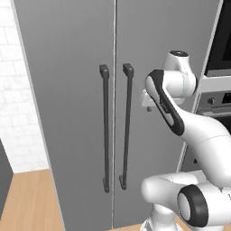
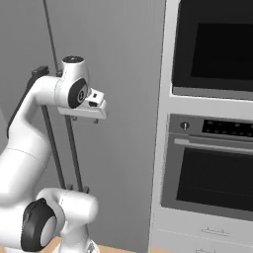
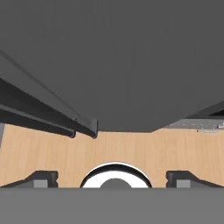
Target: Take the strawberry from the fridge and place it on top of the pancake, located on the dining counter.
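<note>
Before the fridge [image 1: 72, 113], whose two grey doors are both shut, the white arm holds its pincer [image 2: 85, 119] spread wide and empty, pointing downward just beside the right-hand handle [image 1: 126, 126] without touching it. No strawberry can be seen; I judge it sits behind those doors. To open well, the fingers should straddle the bar squarely, close firmly, then pull outward along the door's arc.

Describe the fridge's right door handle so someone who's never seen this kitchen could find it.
Find the tall grey fridge left of the built-in ovens. Two long dark vertical bar handles flank its centre seam. The right door handle is the one nearer the ovens and the robot's white arm.
</note>
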Motion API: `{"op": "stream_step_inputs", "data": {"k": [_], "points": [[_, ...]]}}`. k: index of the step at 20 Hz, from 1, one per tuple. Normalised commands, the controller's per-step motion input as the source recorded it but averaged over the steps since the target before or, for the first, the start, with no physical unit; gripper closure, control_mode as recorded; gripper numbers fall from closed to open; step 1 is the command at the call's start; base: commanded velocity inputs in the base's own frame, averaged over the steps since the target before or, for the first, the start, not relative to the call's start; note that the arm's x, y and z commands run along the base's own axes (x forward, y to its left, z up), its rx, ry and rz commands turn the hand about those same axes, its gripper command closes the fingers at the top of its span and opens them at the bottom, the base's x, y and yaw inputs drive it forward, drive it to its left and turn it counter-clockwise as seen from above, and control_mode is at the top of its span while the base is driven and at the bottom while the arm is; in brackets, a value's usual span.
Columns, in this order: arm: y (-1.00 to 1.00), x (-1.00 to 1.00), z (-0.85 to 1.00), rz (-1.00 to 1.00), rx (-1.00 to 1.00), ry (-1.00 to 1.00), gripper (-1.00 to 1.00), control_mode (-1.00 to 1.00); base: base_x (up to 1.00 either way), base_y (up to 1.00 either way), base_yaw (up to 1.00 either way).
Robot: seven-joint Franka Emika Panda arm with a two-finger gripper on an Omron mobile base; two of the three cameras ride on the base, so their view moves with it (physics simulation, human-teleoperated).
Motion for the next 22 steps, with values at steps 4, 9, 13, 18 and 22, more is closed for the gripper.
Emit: {"op": "stream_step_inputs", "data": {"k": [4, 9, 13, 18, 22], "points": [[0.0, 0.0, 0.0, 0.0, 0.0, 0.0, -1.0, 1.0, -0.02, 0.53, 0.0], [0.0, 0.0, 0.0, 0.0, 0.0, 0.0, -1.0, 1.0, 0.0, 0.53, 0.0], [0.0, 0.0, 0.0, 0.0, 0.0, 0.0, -1.0, 1.0, 0.0, 0.26, 0.0], [0.0, 0.0, 0.0, 0.0, 0.0, 0.0, -1.0, 1.0, 0.0, 0.18, 0.0], [0.0, 0.0, 0.0, 0.0, 0.0, 0.0, -1.0, 1.0, 0.0, 0.28, -0.01]]}}
